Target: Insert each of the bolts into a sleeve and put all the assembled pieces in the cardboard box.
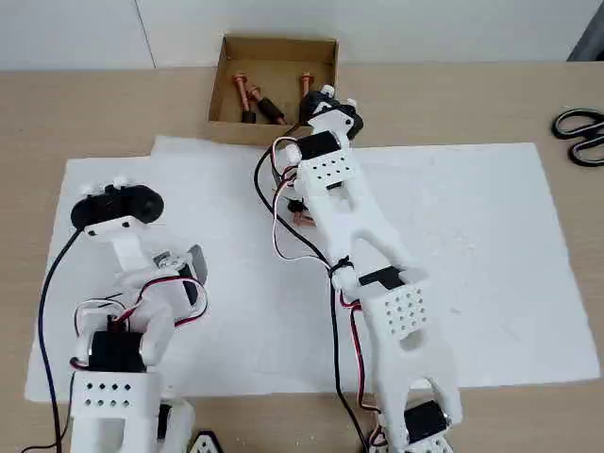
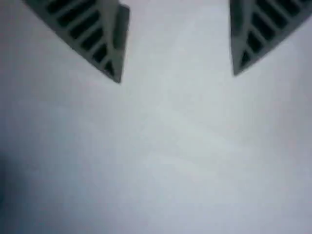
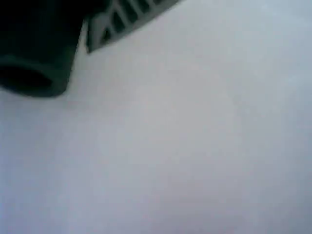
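The cardboard box [image 1: 225, 83] stands at the table's far edge, with three copper bolts in black sleeves [image 1: 257, 102] lying inside. My right arm stretches up to the box's front wall, its gripper [image 1: 300, 213] tucked beneath it over the white sheet. A bit of copper shows there. In the right wrist view this gripper [image 3: 73, 39] is shut on a black sleeve [image 3: 34, 58], whose dark open end faces the camera, low above the sheet. My left gripper [image 2: 175, 73] is open over bare sheet, folded back near its base [image 1: 184, 269], with nothing between its fingers.
A white sheet [image 1: 472, 255] covers most of the wooden table [image 1: 57, 113]. Black scissors [image 1: 580, 134] lie at the far right edge, off the sheet. The right arm's cables [image 1: 283, 226] trail across the sheet's middle.
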